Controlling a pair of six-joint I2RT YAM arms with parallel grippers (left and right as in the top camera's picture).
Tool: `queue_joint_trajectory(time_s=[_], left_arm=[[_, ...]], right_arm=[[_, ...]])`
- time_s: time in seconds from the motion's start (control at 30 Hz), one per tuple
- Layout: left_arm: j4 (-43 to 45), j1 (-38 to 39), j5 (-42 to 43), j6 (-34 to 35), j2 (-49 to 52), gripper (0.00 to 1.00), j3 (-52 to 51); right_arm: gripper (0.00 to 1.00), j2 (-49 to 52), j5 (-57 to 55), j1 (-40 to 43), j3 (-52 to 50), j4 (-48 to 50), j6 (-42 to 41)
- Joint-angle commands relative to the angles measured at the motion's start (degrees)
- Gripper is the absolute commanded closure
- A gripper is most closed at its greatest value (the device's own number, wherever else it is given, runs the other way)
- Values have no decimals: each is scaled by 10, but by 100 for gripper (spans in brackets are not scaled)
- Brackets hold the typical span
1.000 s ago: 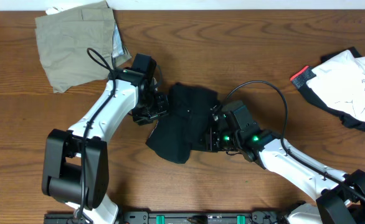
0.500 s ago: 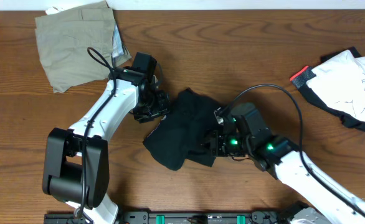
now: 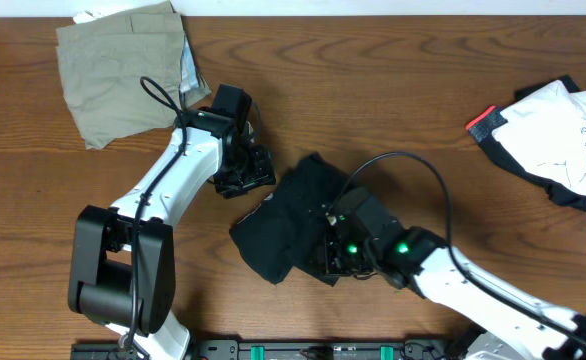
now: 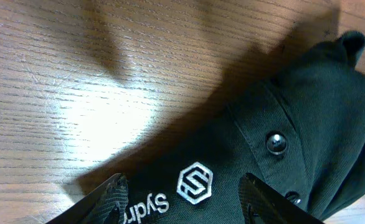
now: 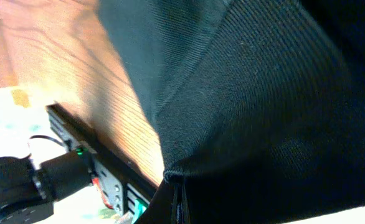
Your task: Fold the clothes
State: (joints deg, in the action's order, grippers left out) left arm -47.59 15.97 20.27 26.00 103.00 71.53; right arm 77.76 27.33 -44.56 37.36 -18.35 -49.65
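Wooden table [image 3: 373, 80], open around black shirt [image 3: 288, 215], left jaws spread at its edge, right jaws seemingly pinching a fold.

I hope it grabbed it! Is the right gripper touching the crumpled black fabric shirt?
Touching. The right wrist view shows the right gripper shut on a pinched fold of the black fabric shirt, with no gap between them.

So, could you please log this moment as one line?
left gripper open over black polo shirt | right gripper shut on that shirt | shirt bunched | khaki garment far left
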Motion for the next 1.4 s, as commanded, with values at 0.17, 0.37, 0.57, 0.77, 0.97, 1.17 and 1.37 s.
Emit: queue_joint_trajectory(time_s=[0.17,0.37,0.57,0.77,0.97,1.17,1.37], left_arm=[[-6,0,3,9,8,40,-4],[-12,0,3,-4,8,40,-4],[-11,-1,0,-5,8,40,-4],[-11,-2,-4,-4,8,40,-4],[-5,-2,-4,-4,8,40,-4],[-2,-2,-4,-4,8,40,-4],[-1,-2,-4,-4,8,40,-4]], right_arm=[[68,43,-14,-28,0,8,-37],[63,17,-37,-26,1,11,-34],[60,-75,-53,18,1,10,10],[58,-149,-75,115,1,11,45],[61,-123,-59,152,1,26,45],[66,-42,-30,152,1,136,45],[89,70,4,152,1,265,12]])
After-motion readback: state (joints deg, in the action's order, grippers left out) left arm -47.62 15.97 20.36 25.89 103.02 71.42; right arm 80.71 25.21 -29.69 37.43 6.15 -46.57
